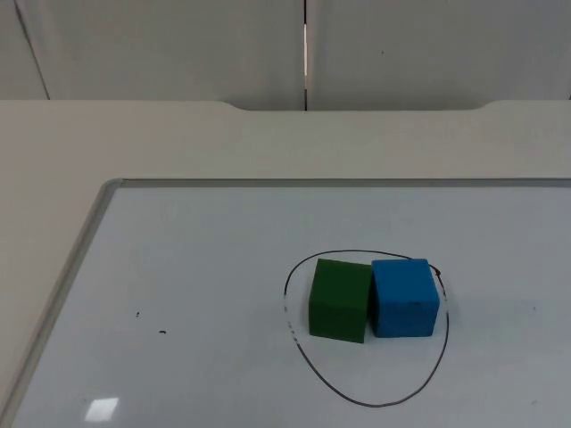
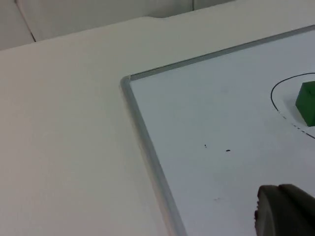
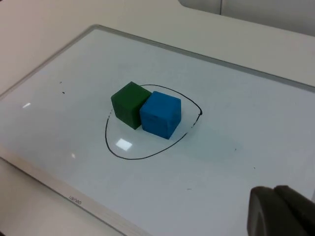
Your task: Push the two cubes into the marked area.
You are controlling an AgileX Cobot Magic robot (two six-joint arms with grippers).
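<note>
Grippers: left (image 2: pixel 285 211) & right (image 3: pixel 280 211) wait off the whiteboard (image 1: pixel 178 267); jaws shut. Green (image 1: pixel 340 300) & blue cube (image 1: pixel 405 297) touch inside ring (image 1: pixel 366 403); avoid nudging.

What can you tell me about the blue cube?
The blue cube is a plain, bright blue block with soft-looking matte faces and slightly rounded edges, perhaps foam. It sits flat on the whiteboard, inside the hand-drawn black loop, near the loop's edge. One side presses against the green cube next to it. No gripper touches it, and nothing rests on top.
</note>
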